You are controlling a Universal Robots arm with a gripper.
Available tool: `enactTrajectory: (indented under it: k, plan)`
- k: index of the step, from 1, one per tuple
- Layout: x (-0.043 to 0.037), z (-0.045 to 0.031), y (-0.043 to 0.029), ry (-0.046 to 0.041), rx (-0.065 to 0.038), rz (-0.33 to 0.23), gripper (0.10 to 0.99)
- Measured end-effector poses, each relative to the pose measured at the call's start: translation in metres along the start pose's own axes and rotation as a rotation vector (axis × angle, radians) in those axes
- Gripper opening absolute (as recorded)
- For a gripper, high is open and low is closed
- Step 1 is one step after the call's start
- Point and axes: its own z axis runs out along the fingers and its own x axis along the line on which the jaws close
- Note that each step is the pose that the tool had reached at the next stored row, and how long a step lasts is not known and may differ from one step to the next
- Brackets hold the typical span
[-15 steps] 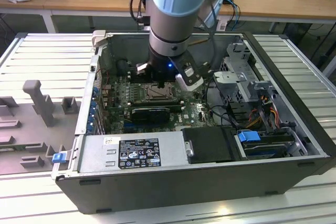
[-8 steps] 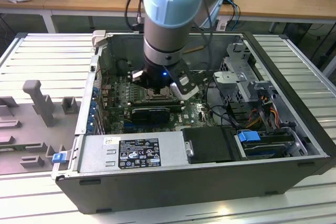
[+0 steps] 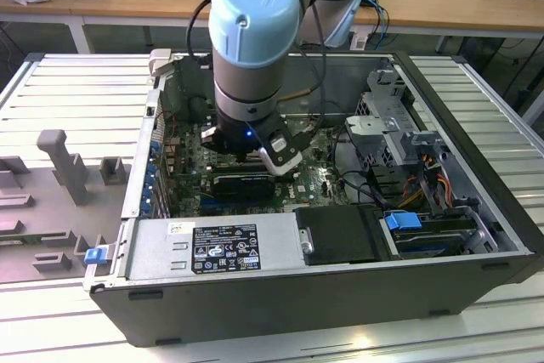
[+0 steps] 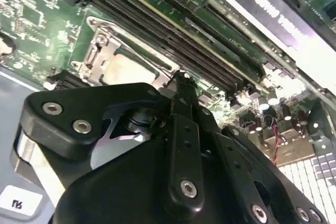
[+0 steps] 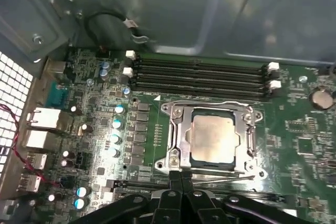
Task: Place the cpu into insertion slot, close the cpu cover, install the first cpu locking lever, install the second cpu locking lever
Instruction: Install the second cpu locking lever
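While the arm reaches down into the open computer case (image 3: 476,235), the room is narrow: the case walls stand around the green board (image 5: 294,145), and the long black memory slots (image 5: 199,74) run just beside the socket (image 5: 181,153). The chip (image 5: 212,137) lies flat inside the socket, with the silvery cover (image 5: 210,109) down around it as a frame. The gripper (image 5: 181,176) stands just at the near edge of this frame, its two black fingers (image 5: 175,182) pressed together and holding nothing; their tips are at a thin metal lever (image 5: 231,179) along that edge.
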Motion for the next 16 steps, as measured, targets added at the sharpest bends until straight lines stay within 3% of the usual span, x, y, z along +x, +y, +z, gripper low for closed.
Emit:
enactTrajectory:
  k: [2, 6, 7, 14, 16]
  plan:
    - [0.0086, 0.0052, -0.0011, -0.0002, -0.002, 0.0, 0.106]
    - [0.0113, 0.0123, -0.0035, -0.0001, -0.003, 0.0, 0.106]
    - [0.0114, 0.0166, -0.0051, -0.0006, -0.009, 0.0, 0.106]
    - [0.0118, 0.0224, -0.0071, -0.0035, -0.045, -0.001, 0.106]
    - [0.0126, 0.0249, -0.0076, -0.0041, -0.051, -0.001, 0.106]
